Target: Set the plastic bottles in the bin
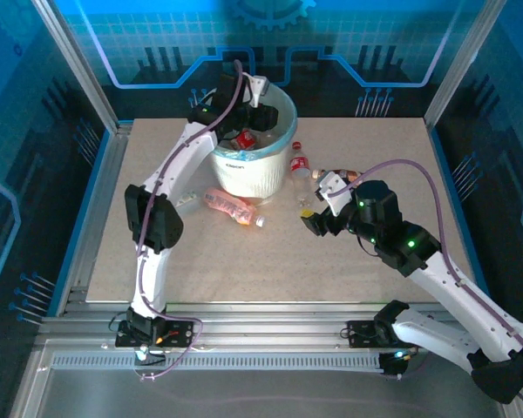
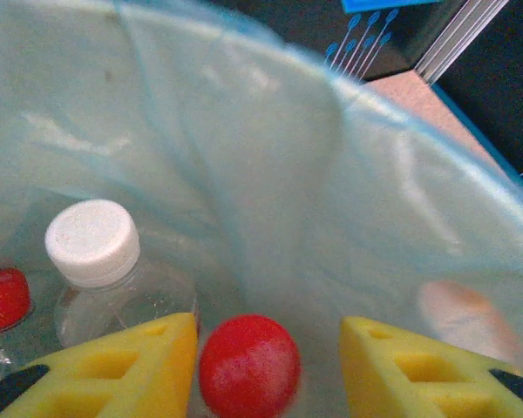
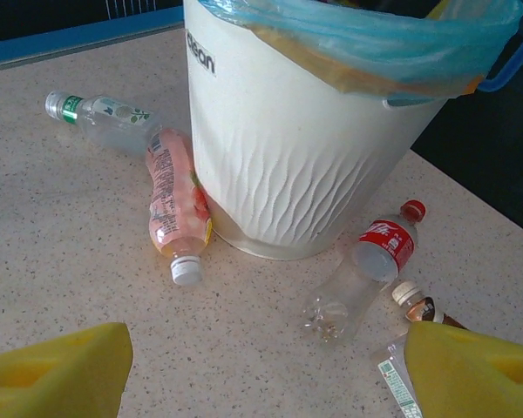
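Hanging over the far bin (image 1: 244,170), the left pincer (image 2: 266,335) has jaws apart, a red-capped bottle (image 2: 248,364) ungripped between them. The right pincer (image 3: 266,348) gapes empty near bottles (image 3: 370,261) on the table (image 3: 87,261).

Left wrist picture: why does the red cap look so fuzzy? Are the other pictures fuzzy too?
Left wrist view: the red cap seems very close to the lens, so it blurs; the white cap behind it is crisper. Right wrist view: the bin and the pink bottle are sharp, while the yellow fingers in the corners blur. Top external view: evenly sharp.
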`<state>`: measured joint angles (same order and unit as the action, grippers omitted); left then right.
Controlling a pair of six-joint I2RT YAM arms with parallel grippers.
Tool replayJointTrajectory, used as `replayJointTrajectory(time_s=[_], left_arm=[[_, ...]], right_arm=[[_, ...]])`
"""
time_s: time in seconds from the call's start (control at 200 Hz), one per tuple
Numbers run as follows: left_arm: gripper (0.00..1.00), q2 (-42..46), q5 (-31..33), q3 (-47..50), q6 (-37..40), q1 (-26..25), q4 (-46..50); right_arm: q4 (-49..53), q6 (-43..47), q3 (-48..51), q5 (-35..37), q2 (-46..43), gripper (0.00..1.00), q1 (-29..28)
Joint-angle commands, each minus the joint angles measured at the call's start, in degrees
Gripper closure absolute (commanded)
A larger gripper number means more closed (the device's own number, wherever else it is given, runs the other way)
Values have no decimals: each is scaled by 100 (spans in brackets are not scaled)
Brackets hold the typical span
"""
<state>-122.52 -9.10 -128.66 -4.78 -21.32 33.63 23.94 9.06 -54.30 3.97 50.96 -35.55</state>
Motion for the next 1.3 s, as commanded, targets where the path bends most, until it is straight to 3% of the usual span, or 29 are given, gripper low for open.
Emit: replayJointTrajectory(time_s=[0.0,0.26,0.43,0.64,0.94,1.086,1.296], left_arm=[[48,802,-173,-189,-100,-1,-84],[44,2235,31,844,89,-2,-474],[44,3390,14,1936,108,-4,-682],[38,5103,-409,3820,312,-20,-817],[20,7477,-1323,6699,841,-43,-1092],[18,8057,-1709,7757,769,-43,-1337],[15,8235,-1918,8609,776,-54,-1499]], right_arm=[[125,-165,-242,-105,-164,18,66],[514,-642,-521,-51,-159,19,-20],[1204,-1975,-1162,609,290,21,-5],[2172,-2722,-2102,836,1393,21,53],[1638,-2965,-2577,67,3066,21,1076],[1627,-2784,-3144,-37,4156,22,1368],[1633,-2745,-3848,-48,5516,26,1529]])
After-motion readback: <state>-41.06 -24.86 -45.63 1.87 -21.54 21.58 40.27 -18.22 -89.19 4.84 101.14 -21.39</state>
